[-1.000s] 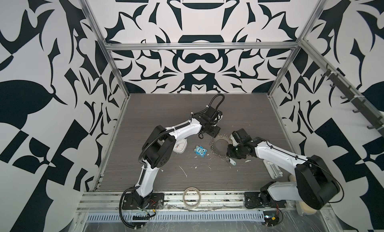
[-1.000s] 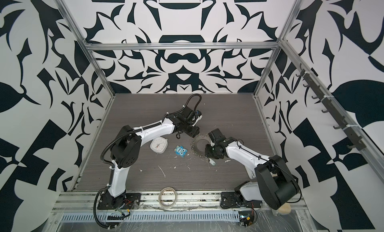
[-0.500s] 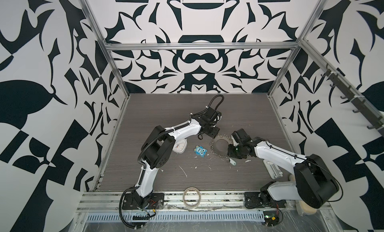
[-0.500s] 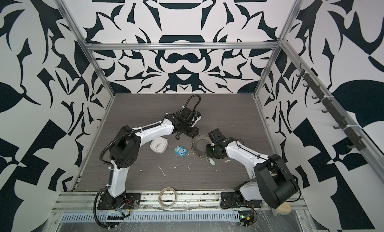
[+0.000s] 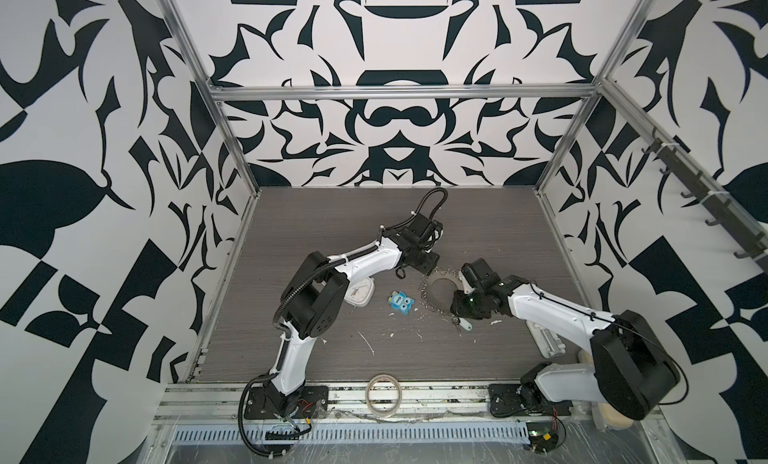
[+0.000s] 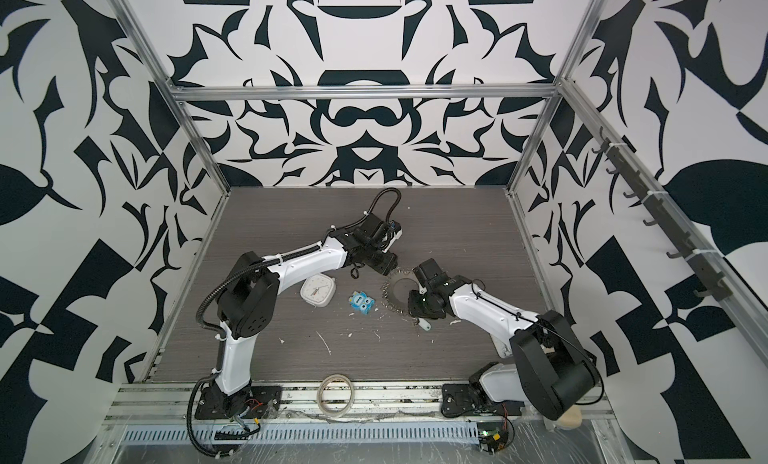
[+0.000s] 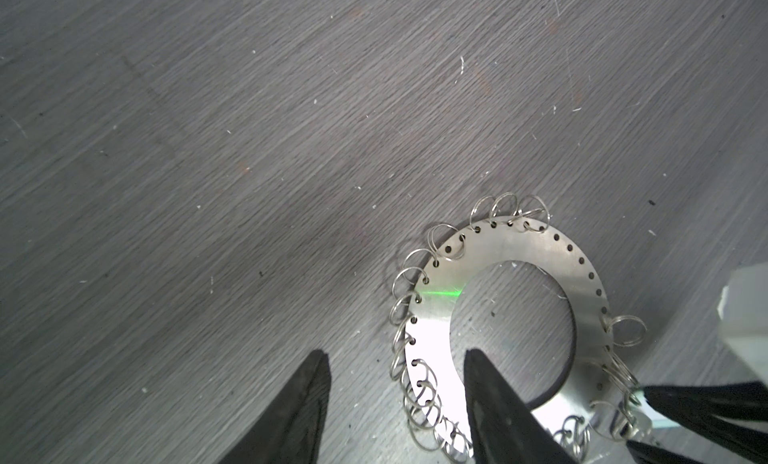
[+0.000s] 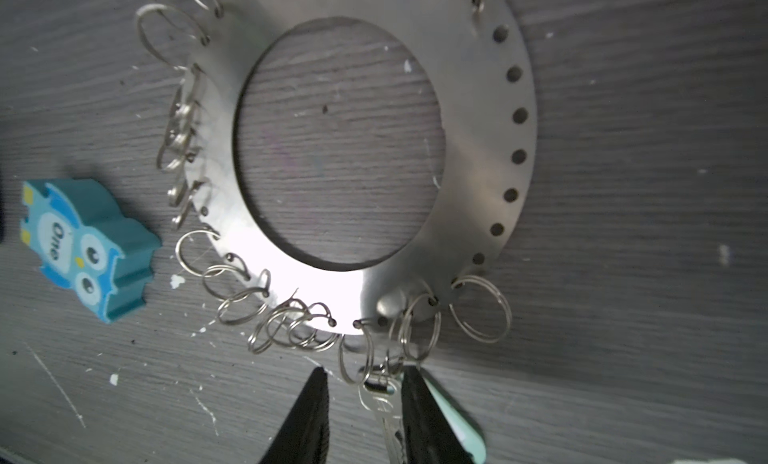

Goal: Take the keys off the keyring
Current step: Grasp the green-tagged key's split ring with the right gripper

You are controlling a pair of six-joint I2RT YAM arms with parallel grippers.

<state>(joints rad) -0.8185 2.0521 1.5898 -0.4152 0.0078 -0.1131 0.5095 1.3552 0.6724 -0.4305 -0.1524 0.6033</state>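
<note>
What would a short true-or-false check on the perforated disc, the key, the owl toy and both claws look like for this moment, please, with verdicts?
1. The small silver metal key hangs from a wire split ring on the flat silver perforated disc. True.
2. The blue owl-faced toy lies inside the disc's central hole. False: it lies on the table, outside the rim.
3. The left claw hovers above the table by the disc's edge, jaws apart. True.
4. The right claw is shut tight on the key. False: its jaws stand apart, with the key between them.
5. The translucent beige tape roll lies apart from the disc. True.
</note>
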